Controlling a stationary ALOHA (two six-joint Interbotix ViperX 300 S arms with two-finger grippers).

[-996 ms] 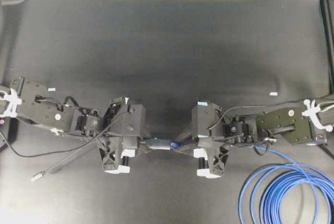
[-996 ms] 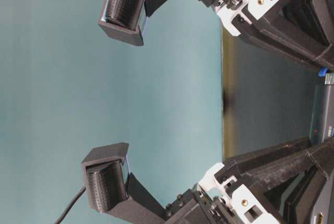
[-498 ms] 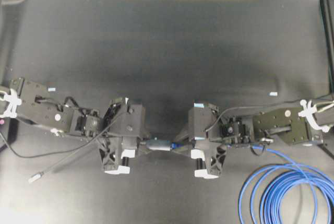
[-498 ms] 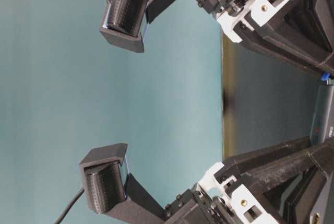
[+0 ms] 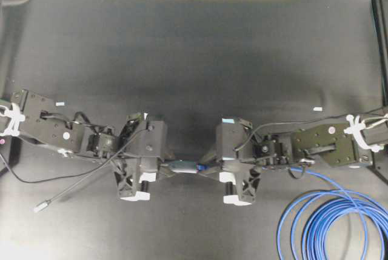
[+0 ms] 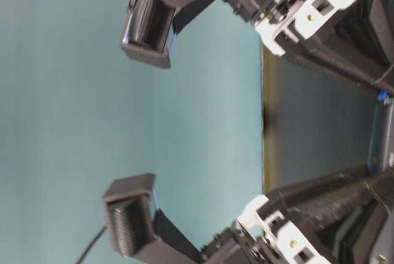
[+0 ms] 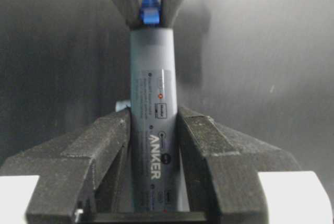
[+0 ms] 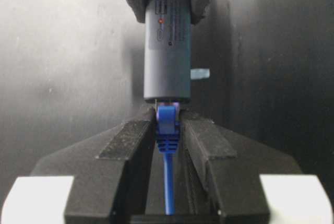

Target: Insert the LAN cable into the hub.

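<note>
The LAN cable (image 8: 167,125) has its blue-booted plug end-on against the end face of the hub (image 8: 167,46), touching it; how far the plug sits inside the port cannot be told. The two meet above the middle of the black table (image 5: 194,48), between the two arms. The right gripper (image 8: 167,130) is clenched on the cable just behind the plug, with the blue boot pinched between its fingers (image 8: 128,140). The left gripper (image 7: 153,130) is clenched on the hub, its fingers (image 7: 104,135) pressed against both long sides of the grey bar, whose label faces the left wrist camera. A small red dot shows on that label. In the overhead view the hub (image 5: 183,166) and plug lie in one straight line between the grippers. The rest of the cable (image 5: 330,217) lies coiled in loops on the table at the lower right. The hub's thin dark cord (image 5: 79,186) trails to the lower left, ending in a small silver plug (image 5: 40,206) lying on the table.
</note>
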